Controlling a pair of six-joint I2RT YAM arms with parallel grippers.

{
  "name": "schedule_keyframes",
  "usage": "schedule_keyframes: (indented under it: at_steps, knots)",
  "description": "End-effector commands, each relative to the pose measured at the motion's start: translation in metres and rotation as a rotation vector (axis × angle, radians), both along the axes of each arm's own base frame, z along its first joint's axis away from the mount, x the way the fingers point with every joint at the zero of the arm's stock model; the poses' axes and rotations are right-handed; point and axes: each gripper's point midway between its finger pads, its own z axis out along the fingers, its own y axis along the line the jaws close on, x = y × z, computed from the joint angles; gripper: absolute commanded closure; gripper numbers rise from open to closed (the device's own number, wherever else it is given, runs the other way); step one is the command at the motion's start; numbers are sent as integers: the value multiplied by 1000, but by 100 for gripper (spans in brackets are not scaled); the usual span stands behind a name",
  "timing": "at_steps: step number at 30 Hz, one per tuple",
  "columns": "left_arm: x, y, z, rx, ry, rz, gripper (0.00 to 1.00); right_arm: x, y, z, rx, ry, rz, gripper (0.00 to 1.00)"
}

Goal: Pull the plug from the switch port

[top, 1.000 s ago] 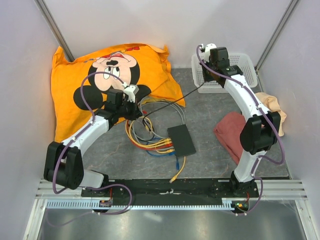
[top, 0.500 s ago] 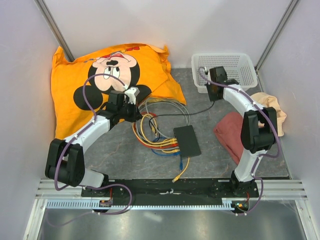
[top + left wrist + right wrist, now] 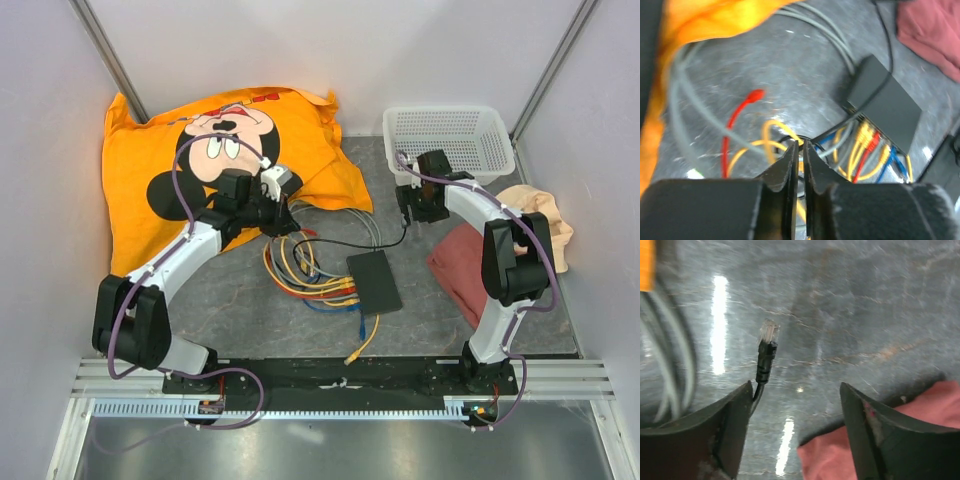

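Note:
The black switch [image 3: 374, 281] lies flat mid-table, with yellow, red and blue plugs [image 3: 869, 141] seated in its left edge. A black cable [image 3: 350, 241] runs from the coil toward my right gripper [image 3: 412, 215]. Its clear-tipped plug [image 3: 767, 347] lies free on the table, out of any port, just ahead of the left finger. The right gripper [image 3: 796, 386] stands wide open with nothing between its fingers. My left gripper [image 3: 801, 145] hovers over the coiled cables [image 3: 295, 262] left of the switch [image 3: 885, 107], jaws a thin slit apart, gripping nothing.
A white mesh basket [image 3: 445, 135] stands at the back right. A red cloth [image 3: 458, 268] and a beige cloth [image 3: 545, 212] lie right of the switch. An orange Mickey cloth [image 3: 180, 150] covers the back left. A loose red plug [image 3: 756, 95] and a yellow cable end [image 3: 348, 355] lie on the table.
My right gripper came down from the basket to the table with the black cable and opened, dropping the plug. My left gripper shifted slightly back-right and its jaws parted a little.

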Motion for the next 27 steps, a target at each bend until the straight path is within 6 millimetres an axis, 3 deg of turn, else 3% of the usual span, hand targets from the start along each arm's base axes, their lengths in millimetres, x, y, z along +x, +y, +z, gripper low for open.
schedule_keyframes:
  at_steps: [1,4,6,7,9,10,14,16,17,21,27]
  knots:
    - [-24,-27,12,-18,-57,-236,82,15,26,51,155,-114,69,18]
    - [-43,-40,9,0,-75,-354,77,-4,49,71,231,-149,224,17]
    - [-55,-46,5,8,-87,-432,75,-23,57,65,225,-149,314,16]
    - [-62,-47,1,9,-64,-460,75,-32,68,79,278,-179,373,16]
    - [-72,-53,3,-11,-63,-527,75,-49,77,79,330,-179,433,15]
    - [-78,-56,4,-19,-57,-556,74,-59,88,89,390,-188,478,15]
    - [-99,-69,-16,-8,31,-660,74,-75,102,90,502,-156,491,10]
    - [-97,-74,-26,12,52,-667,75,-74,106,87,530,-131,479,11]
    - [-96,-75,-38,34,79,-671,75,-76,109,87,547,-124,498,14]
    - [-89,-80,-48,64,90,-696,80,-89,112,87,484,-142,648,26]
    - [-85,-88,-56,89,115,-747,86,-130,121,61,519,31,783,51]
